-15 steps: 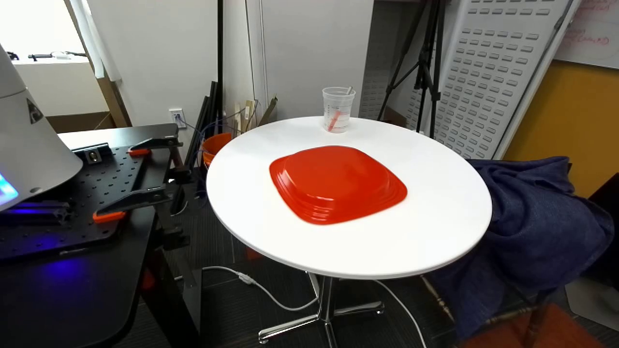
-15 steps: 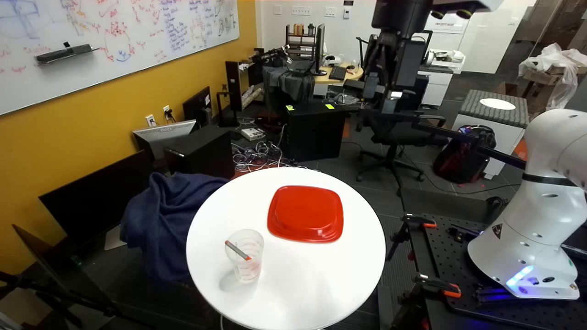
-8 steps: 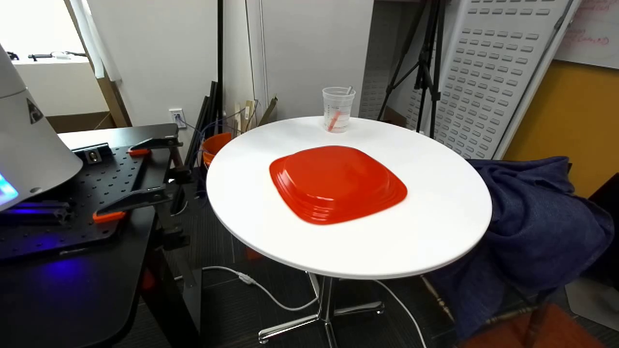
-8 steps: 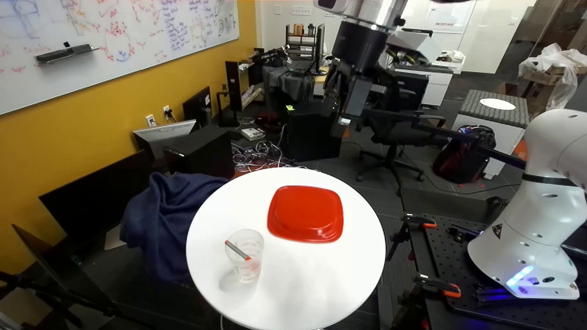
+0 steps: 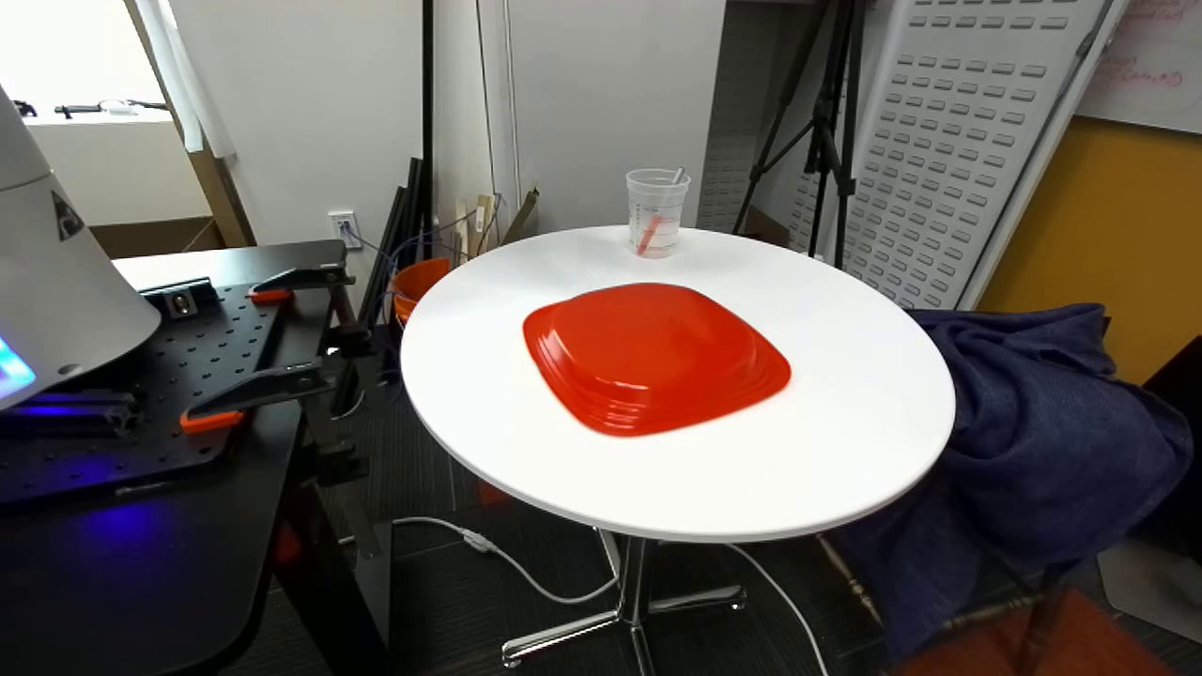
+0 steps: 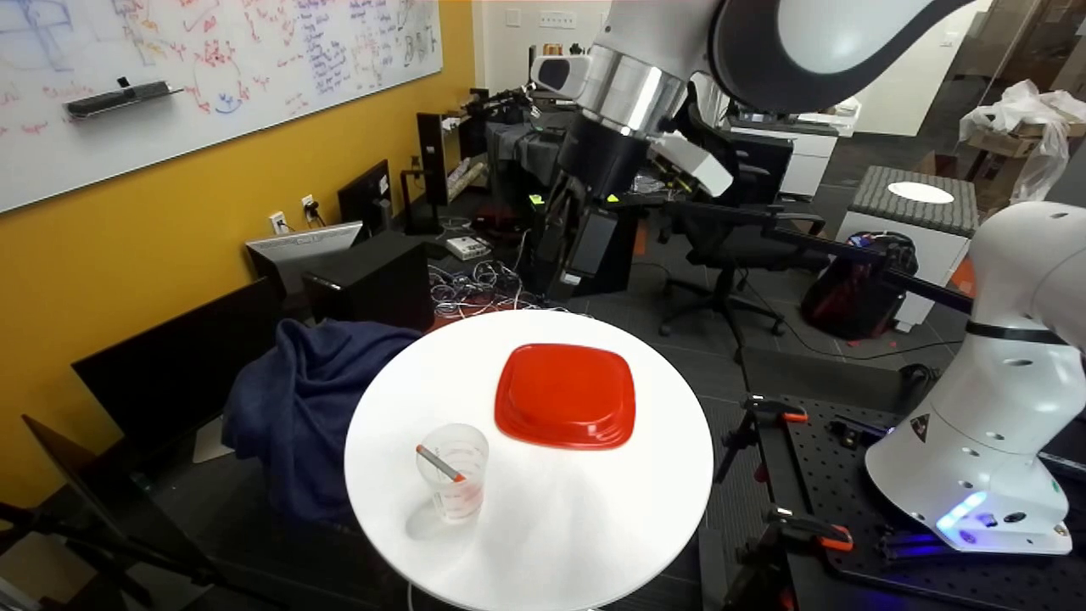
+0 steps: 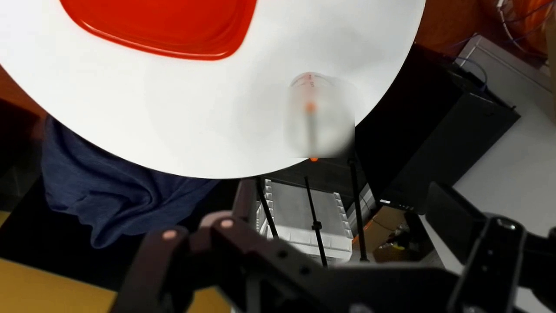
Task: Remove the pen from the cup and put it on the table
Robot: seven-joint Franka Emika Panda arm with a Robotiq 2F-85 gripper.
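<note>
Pen [image 6: 439,463]: in the cup [image 5: 665,212], well apart from the gripper [image 7: 343,195] and lower than it
Pen's long axis: slanted, orange top end just past the rim, leaning away from the gripper
Cup: upright on the table [image 6: 585,526]
Gripper: jaws spread wide, empty; looks like the approach step to me
Gripper's next move: drop down, straddle that slanted shaft, I'd guess

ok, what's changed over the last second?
In an exterior view, the gripper has moved left and down across the picture, toward the table, and more of the arm now shows. Nothing grasped or released. Unchanged: pen leaning in the cup, cup and red plate in place on the table.
</note>
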